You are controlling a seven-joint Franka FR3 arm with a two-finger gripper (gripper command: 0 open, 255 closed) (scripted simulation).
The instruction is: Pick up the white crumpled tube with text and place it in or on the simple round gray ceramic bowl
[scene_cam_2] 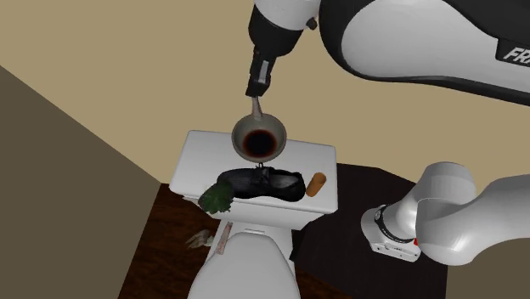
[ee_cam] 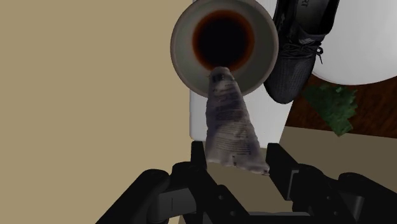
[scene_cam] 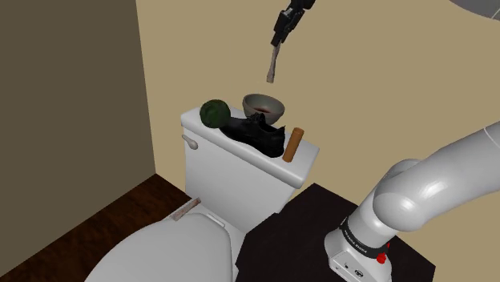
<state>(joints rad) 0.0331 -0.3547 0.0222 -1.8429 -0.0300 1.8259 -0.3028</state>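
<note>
The white crumpled tube (scene_cam: 272, 66) with dark print hangs in the air, narrow end down, and my black gripper (scene_cam: 278, 44) is shut on its wide end. In the wrist view the tube (ee_cam: 230, 124) sits clasped between my two fingers (ee_cam: 198, 156), with its tip over the rim of the round grey bowl (ee_cam: 184, 60), whose inside is dark brown. The bowl (scene_cam: 264, 104) stands at the back of the white toilet tank lid (scene_cam: 200, 128), close to the wall. In the second exterior view the tube (scene_cam_2: 257, 107) hangs just above the bowl (scene_cam_2: 273, 129).
A black shoe (scene_cam: 255, 132) lies on the tank lid in front of the bowl, a green leafy ball (scene_cam: 213, 112) to its left in the shoulder view, a brown cylinder (scene_cam: 293, 144) to its right. A beige wall rises behind. The toilet seat (scene_cam: 160, 248) is below.
</note>
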